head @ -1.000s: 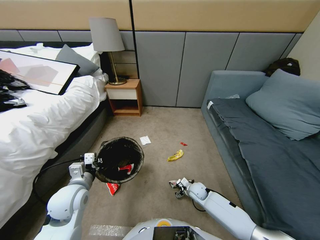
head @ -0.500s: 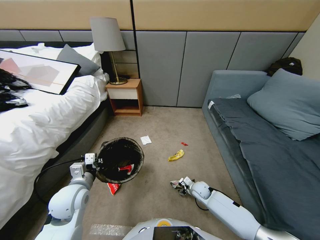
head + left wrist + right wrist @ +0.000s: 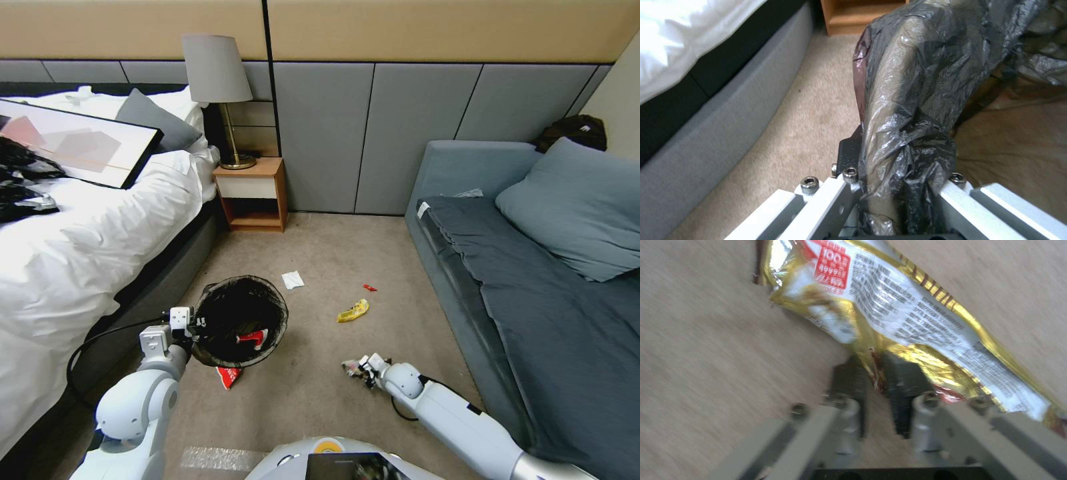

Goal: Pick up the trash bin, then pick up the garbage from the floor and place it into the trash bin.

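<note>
Two grippers are at work over the carpet (image 3: 313,267). On the left, beside the bed (image 3: 80,227), the left gripper (image 3: 193,325) has its jaws clamped on the black bag liner (image 3: 902,110) at the rim of the trash bin (image 3: 239,320); a red-and-white wrapper (image 3: 252,338) lies inside the bin, and a red packet (image 3: 227,377) lies on the floor just under its near edge. Beyond the bin lie a white paper scrap (image 3: 291,279), a yellow wrapper (image 3: 352,311) and a small red scrap (image 3: 369,288). On the right, near the sofa (image 3: 533,280), the right gripper (image 3: 358,371) has its jaws pinched narrowly on the edge of a gold snack packet (image 3: 902,316), which sticks out ahead of the jaws, low over the carpet.
</note>
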Controlling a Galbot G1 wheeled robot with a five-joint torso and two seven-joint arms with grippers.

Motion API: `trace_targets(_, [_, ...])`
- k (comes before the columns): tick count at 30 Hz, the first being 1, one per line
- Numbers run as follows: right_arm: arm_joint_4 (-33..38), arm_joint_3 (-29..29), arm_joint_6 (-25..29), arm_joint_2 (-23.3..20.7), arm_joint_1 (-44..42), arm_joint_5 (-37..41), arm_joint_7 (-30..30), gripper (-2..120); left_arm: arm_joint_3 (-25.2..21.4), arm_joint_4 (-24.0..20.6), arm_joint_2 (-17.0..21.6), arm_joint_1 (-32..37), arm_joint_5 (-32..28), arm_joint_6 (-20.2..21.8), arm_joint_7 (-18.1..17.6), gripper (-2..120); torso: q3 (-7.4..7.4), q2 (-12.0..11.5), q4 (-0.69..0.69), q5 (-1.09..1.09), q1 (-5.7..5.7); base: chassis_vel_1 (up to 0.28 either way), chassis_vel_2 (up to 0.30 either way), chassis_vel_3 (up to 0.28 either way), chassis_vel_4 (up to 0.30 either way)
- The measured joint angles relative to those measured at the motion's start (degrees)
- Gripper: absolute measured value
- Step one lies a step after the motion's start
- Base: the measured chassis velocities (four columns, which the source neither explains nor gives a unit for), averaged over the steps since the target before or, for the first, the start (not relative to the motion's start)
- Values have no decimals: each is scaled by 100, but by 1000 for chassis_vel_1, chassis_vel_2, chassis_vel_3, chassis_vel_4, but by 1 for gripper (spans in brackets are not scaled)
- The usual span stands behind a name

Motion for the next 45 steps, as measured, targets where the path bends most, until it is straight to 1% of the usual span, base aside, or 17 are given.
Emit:
trace_targets(13, [680,910,9,-122,-175,198,49,0,30,37,28,-23,16,5,-5,0,0,0,1,-2,0,0,0,0,0])
trace_targets(17, [1250,1289,11,-221,-269,486,154,0,32,41,35,-16,19,7,-4,0,0,0,1,-3,0,0,0,0,0])
trace_targets(18, [1631,1427,11,-297,-289,700,221,0,35,41,42,-16,19,8,-5,0,0,0,1,-1,0,0,0,0,0])
trace_targets(24, [2522,1604,14,-518,-182,1409,571,0,55,31,53,-21,16,10,-21,0,0,0,1,-2,0,0,0,0,0])
trace_targets(25, [2882,1608,14,-617,-19,1760,713,0,66,20,54,-24,6,11,-30,0,-1,0,2,-2,0,0,0,0,0])
trace_targets(27, [3018,1607,14,-652,63,1931,776,0,70,15,52,-25,5,10,-36,0,0,0,2,-2,0,0,0,0,0])
trace_targets(30, [3709,1413,15,-771,828,3283,1164,0,107,11,24,-27,9,11,-41,0,-1,0,0,-1,0,0,0,0,0])
trace_targets(31, [3709,1413,15,-771,828,3283,1164,0,107,11,24,-27,9,11,-41,0,-1,0,0,-1,0,0,0,0,0])
trace_targets(33, [4048,1052,19,-729,1907,4373,1412,0,134,23,-25,-38,55,11,-32,0,-1,0,3,-5,0,0,0,0,0])
trace_targets(35, [4078,963,19,-705,2082,4534,1440,0,140,26,-33,-41,62,11,-27,0,0,0,3,-5,0,0,0,0,0])
trace_targets(36, [4114,599,19,-574,2768,5064,1555,0,153,34,-67,-45,89,12,-18,0,0,0,1,-2,0,0,0,0,0])
trace_targets(37, [4114,599,19,-574,2768,5064,1555,0,153,34,-67,-45,89,12,-18,0,0,0,1,-2,0,0,0,0,0])
trace_targets(39, [3997,-27,21,-331,3812,5649,1641,0,158,58,-102,-61,128,12,9,0,0,0,3,-6,0,0,0,0,0])
trace_targets(40, [3997,-27,21,-331,3812,5649,1641,0,158,58,-102,-61,128,12,9,0,0,0,3,-6,0,0,0,0,0])
trace_targets(42, [3737,-549,22,-72,4492,5822,1656,0,154,87,-117,-77,143,12,21,0,0,0,4,-5,0,0,0,0,0])
trace_targets(44, [3737,-549,22,-72,4492,5822,1656,0,154,87,-117,-77,143,12,21,0,0,0,4,-5,0,0,0,0,0])
trace_targets(45, [3465,-1014,21,212,4862,5901,1698,0,138,119,-139,-94,146,12,26,0,0,0,-2,-3,0,0,0,0,0])
